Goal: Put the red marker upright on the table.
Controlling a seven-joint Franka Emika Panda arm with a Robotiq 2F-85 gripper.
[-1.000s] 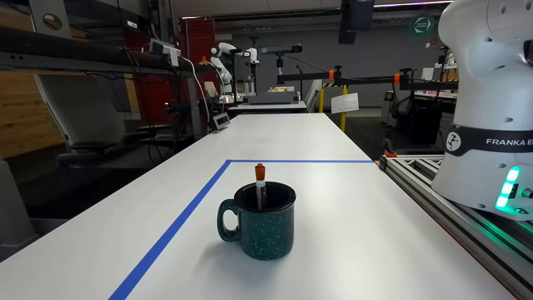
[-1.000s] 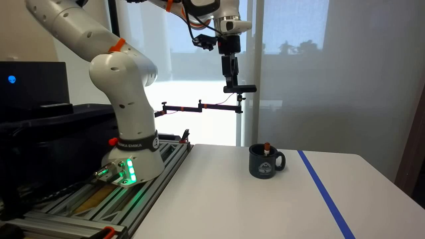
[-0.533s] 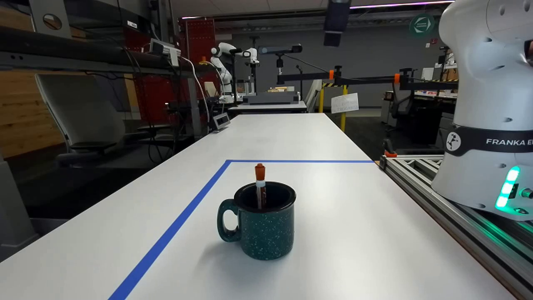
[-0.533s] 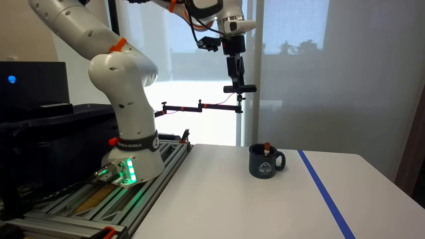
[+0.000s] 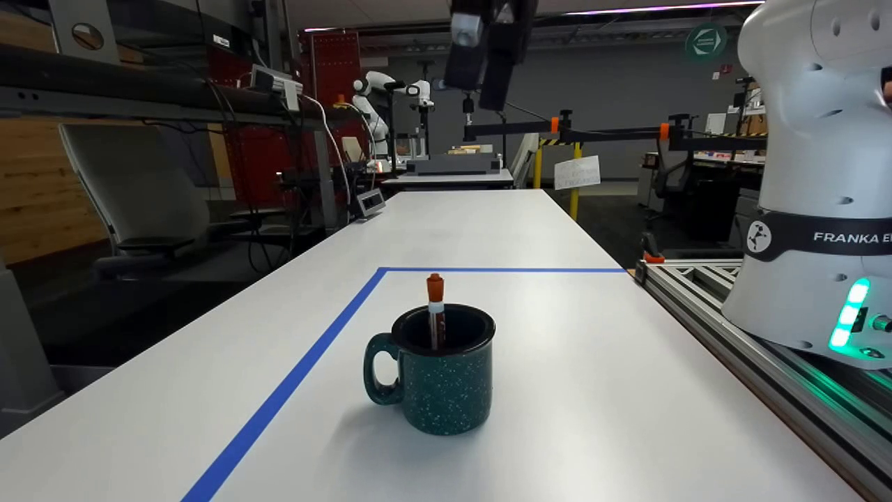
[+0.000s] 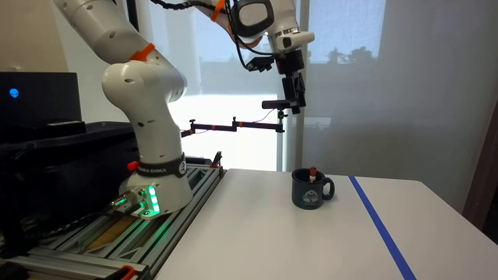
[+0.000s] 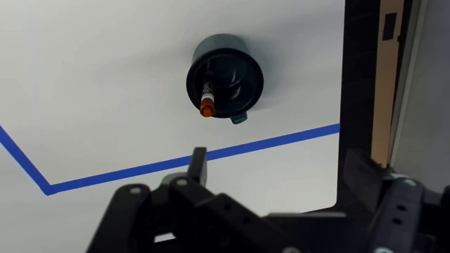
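Note:
The red marker stands tilted inside the dark teal mug, its red-orange cap up above the rim. The marker shows in both exterior views (image 5: 435,296) (image 6: 313,174) and in the wrist view (image 7: 207,102). The mug (image 5: 446,390) stands upright on the white table (image 5: 599,390); it also shows in an exterior view (image 6: 307,196) and the wrist view (image 7: 225,44). My gripper (image 6: 298,109) is well above the mug, tilted, and apart from mug and marker. In the wrist view my gripper (image 7: 277,165) is open, its fingers wide apart with nothing between them. The marker's lower end is hidden in the mug.
Blue tape lines (image 5: 306,362) run on the table beside and beyond the mug. The railed bench (image 6: 183,221) with the robot base borders one side. A black camera arm (image 6: 237,124) stands behind the table. A small device (image 5: 371,202) sits at the table's edge.
My gripper has moved right and down in an exterior view, tilting more, and has come further into view in the other exterior picture. The mug and marker have not moved.

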